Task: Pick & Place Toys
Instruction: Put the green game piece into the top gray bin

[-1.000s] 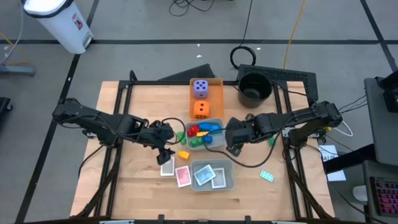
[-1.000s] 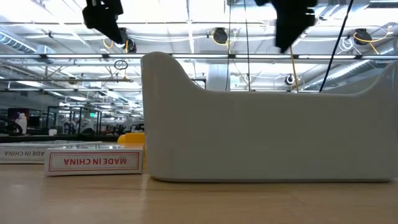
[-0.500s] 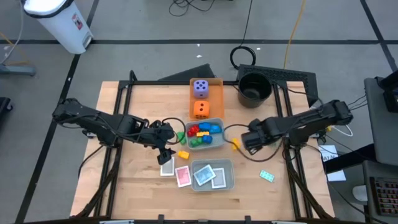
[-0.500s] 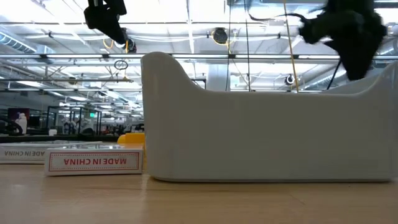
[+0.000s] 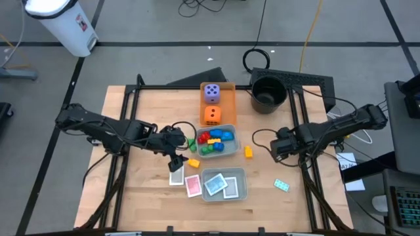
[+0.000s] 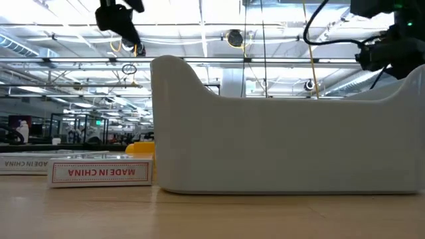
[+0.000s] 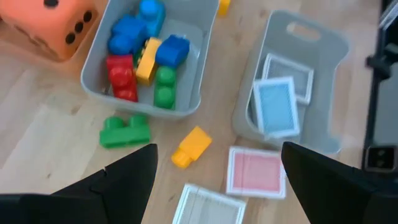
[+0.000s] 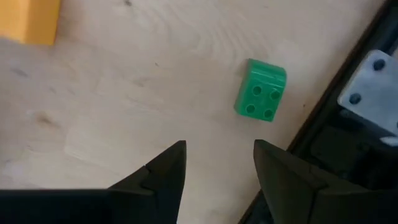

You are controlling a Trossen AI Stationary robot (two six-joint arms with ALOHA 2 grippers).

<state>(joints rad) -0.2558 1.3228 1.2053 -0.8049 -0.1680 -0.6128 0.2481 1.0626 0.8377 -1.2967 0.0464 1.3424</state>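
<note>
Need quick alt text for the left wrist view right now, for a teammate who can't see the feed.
The left pincer hangs open above the table, over a loose yellow brick and a pink card. A green brick lies beside a grey tray of red, blue, yellow and green bricks; a second tray holds cards, and an orange die shows at the frame's edge.

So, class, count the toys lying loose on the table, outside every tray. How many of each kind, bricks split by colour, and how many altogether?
Green bricks: 2
Yellow bricks: 2
Teal bricks: 1
Cards: 2
Total: 7
</note>
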